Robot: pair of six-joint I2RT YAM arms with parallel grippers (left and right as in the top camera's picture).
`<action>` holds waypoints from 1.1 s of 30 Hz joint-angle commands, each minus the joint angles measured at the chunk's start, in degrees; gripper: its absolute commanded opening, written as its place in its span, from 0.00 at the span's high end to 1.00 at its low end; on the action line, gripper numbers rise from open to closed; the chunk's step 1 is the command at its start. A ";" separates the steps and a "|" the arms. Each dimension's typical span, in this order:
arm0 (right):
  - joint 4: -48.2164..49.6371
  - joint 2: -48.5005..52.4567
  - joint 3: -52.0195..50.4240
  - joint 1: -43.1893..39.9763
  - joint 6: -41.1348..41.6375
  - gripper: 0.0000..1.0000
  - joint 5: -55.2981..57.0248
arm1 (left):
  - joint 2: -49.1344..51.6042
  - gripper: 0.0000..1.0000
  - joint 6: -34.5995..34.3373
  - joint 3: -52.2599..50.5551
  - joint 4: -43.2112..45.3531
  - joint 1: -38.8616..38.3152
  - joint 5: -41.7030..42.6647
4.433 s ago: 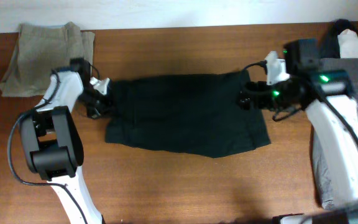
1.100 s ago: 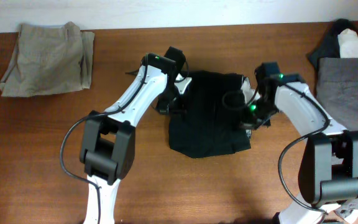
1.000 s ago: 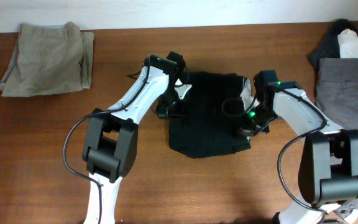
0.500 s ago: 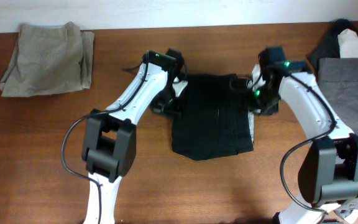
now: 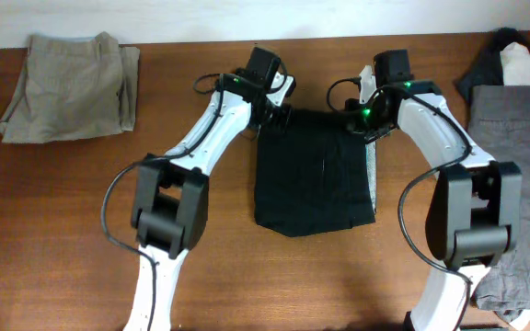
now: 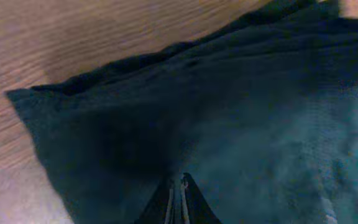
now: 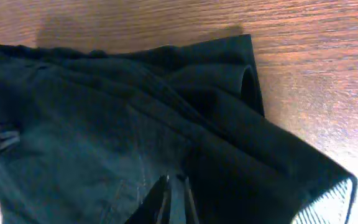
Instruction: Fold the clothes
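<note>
The clothes in play are a black shorts-like garment point(image 5: 313, 179) lying folded into a narrow upright rectangle at the table's middle. My left gripper point(image 5: 279, 112) hovers at its far left corner, fingers together; in the left wrist view the gripper point(image 6: 176, 180) points over the dark cloth point(image 6: 241, 106) with nothing visibly pinched. My right gripper point(image 5: 364, 119) is at the far right corner; the right wrist view shows it point(image 7: 173, 179) with only a slit between the fingers, over the black cloth point(image 7: 92, 124) beside a raised fold. A striped lining point(image 7: 328, 202) peeks out at the right edge.
A folded khaki garment point(image 5: 67, 85) lies at the far left of the table. A grey garment point(image 5: 513, 138) and a white one point(image 5: 527, 64) are piled at the right edge. Bare wood point(image 5: 247, 276) runs along the near side.
The black garment, spread wide before, now lies folded to about half its width. In the last second both grippers moved from its sides up to its far corners; the right one opened and closed again.
</note>
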 commanded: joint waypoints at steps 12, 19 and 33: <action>-6.54 5.90 9.40 -0.11 0.31 0.87 10.29 | 2.23 0.83 -2.05 1.92 -5.20 11.34 2.25; -35.91 -5.25 22.34 0.07 -2.97 0.73 10.19 | -10.49 0.79 1.09 2.67 -17.68 9.11 7.06; -34.51 -9.51 -2.78 3.32 -1.25 0.96 6.01 | -10.10 0.99 2.58 -8.72 -27.04 -2.75 2.60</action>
